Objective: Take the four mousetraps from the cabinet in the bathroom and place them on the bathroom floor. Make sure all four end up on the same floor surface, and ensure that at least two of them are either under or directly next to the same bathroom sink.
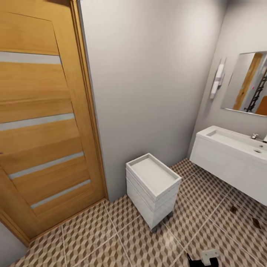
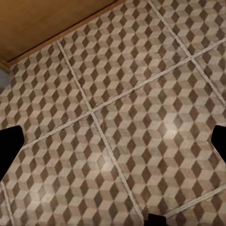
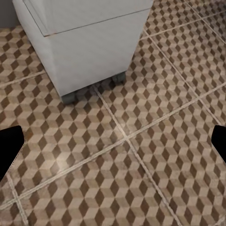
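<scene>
Mousetraps, small dark brown plates point(image 1: 233, 209), lie on the cube-patterned brown and beige tiled bathroom floor point(image 1: 111, 237) just in front of the wide white rectangular sink point(image 1: 237, 142) on its white vanity; a second point(image 1: 256, 222) lies near it. A small white drawer unit point(image 1: 152, 187) stands by the grey wall, beside the orange-brown wooden door point(image 1: 40, 118). From the left wrist, the left end effector point(image 2: 113, 141) hangs spread wide over bare tiles. From the right wrist, the right end effector point(image 3: 113, 141), equally wide, is near the drawer unit's foot.
</scene>
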Robot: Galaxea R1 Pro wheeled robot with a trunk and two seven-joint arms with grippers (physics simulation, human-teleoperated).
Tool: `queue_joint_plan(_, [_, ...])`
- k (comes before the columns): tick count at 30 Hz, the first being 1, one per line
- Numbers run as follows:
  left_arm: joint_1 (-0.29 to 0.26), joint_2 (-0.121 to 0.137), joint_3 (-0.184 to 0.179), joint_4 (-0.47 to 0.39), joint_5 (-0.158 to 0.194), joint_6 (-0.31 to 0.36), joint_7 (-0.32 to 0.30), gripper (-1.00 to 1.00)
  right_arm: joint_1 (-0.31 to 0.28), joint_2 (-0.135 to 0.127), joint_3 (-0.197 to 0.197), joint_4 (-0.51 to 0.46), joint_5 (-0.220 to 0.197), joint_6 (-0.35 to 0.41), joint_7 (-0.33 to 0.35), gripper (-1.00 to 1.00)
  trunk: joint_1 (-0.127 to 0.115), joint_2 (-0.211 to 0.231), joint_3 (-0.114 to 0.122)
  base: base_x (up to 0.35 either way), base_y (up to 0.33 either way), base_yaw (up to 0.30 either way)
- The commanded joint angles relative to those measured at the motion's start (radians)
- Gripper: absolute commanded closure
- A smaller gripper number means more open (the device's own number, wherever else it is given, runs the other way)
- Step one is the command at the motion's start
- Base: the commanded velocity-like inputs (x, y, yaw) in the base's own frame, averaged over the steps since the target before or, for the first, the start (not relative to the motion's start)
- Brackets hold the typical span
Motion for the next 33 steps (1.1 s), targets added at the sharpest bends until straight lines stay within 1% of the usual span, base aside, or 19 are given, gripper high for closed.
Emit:
queue_joint_plan(1, [-0.002,-0.001,-0.008,0.003,0.000,-0.004,0.004,-1.00,-0.001,0.000,0.009,0.000,-0.009,-0.003,-0.001,-1.00,0.001,-0.002,-0.002,0.000,0.000,0.271])
queue_joint_plan(8, [-0.002,-0.001,-0.008,0.003,0.001,-0.004,0.004,-1.00,0.000,0.000,0.009,0.000,-0.009,-0.003,-0.001,-1.00,0.001,-0.002,-0.002,0.000,0.010,0.271])
queue_joint_plan(14, [-0.002,-0.001,-0.008,0.003,0.001,-0.004,0.004,-1.00,-0.001,0.000,0.009,0.000,-0.009,-0.003,-0.001,-1.00,0.001,-0.002,-0.002,0.000,0.130,0.271])
queue_joint_plan(21, [-0.002,-0.001,-0.008,0.003,0.001,-0.004,0.004,-1.00,-0.001,0.000,0.009,0.000,-0.009,-0.003,-0.001,-1.00,0.001,-0.002,-0.002,-0.057,0.248,0.271])
queue_joint_plan(33, [-0.002,-0.001,-0.008,0.003,0.001,-0.004,0.004,-1.00,-0.001,0.000,0.009,0.000,-0.009,-0.002,-0.001,-1.00,0.001,-0.002,-0.002,-0.135,0.276,0.271])
